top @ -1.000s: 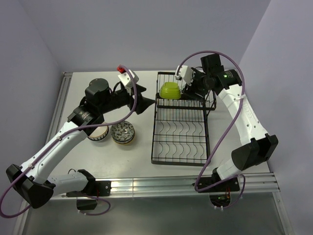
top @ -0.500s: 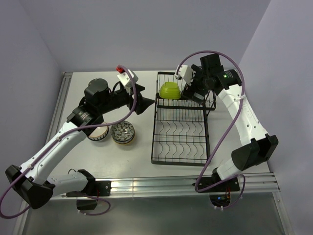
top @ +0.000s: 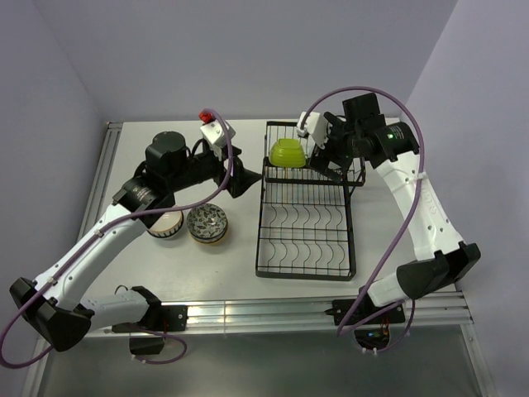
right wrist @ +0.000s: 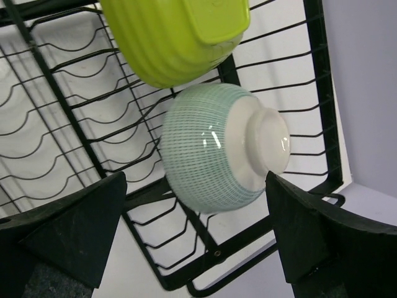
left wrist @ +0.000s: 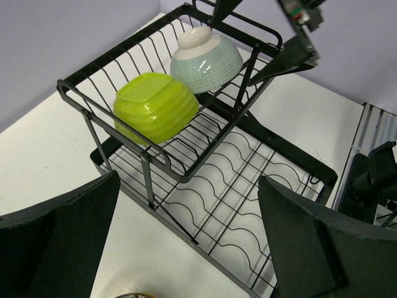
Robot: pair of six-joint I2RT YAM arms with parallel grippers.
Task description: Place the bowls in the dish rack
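One white table (lilac walls)

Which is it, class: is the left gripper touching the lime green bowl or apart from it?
Apart. The left wrist view shows the lime green bowl in the dish rack well beyond the open left gripper.

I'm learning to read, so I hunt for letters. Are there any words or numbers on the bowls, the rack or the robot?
None can be read.
The green bowl, mint bowl and rack bear no writing.
The patterned bowl shows only decoration.
Any marks on the arms are too small to read.
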